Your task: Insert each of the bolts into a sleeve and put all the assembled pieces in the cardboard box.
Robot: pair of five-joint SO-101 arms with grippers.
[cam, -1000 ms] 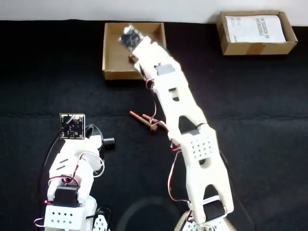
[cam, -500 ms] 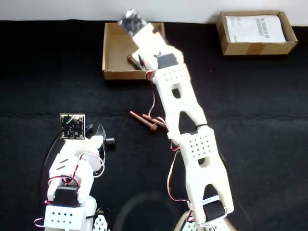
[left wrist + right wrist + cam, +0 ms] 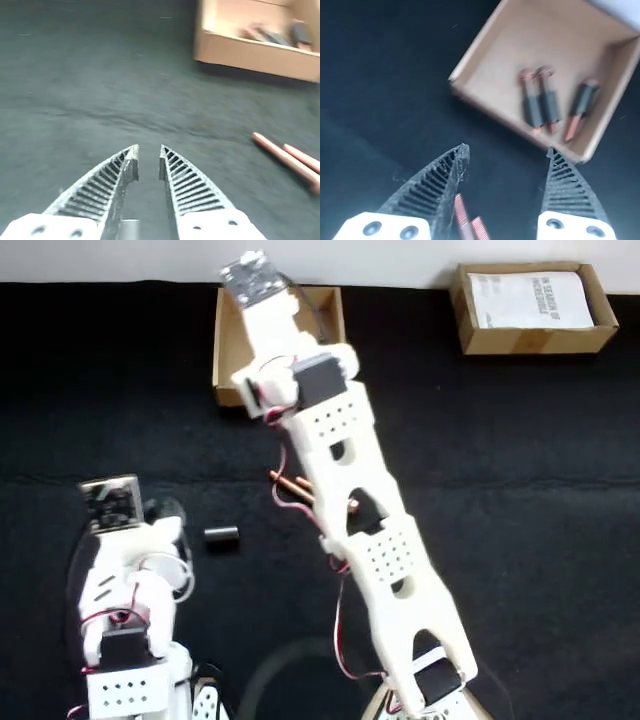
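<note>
R gripper (image 3: 509, 149): jaws wide apart, empty, over black table cloth (image 3: 520, 540) just beside open brown cardboard box (image 3: 545, 40). Box holds 3 sleeved copper bolts (image 3: 550, 105). L gripper (image 3: 148, 148): narrow gap, empty. Short black cylindrical sleeve (image 3: 221, 537) lies near it. Bare copper bolts (image 3: 287, 159) on cloth betw. arms.

The black-covered table (image 3: 520, 490) carries an open cardboard box (image 3: 222, 350) at its far edge, and a second box (image 3: 530, 340) sits well apart along the same edge. Copper bolts (image 3: 290, 485) lie loose mid-table, with a short black sleeve (image 3: 221, 537) near them.
</note>
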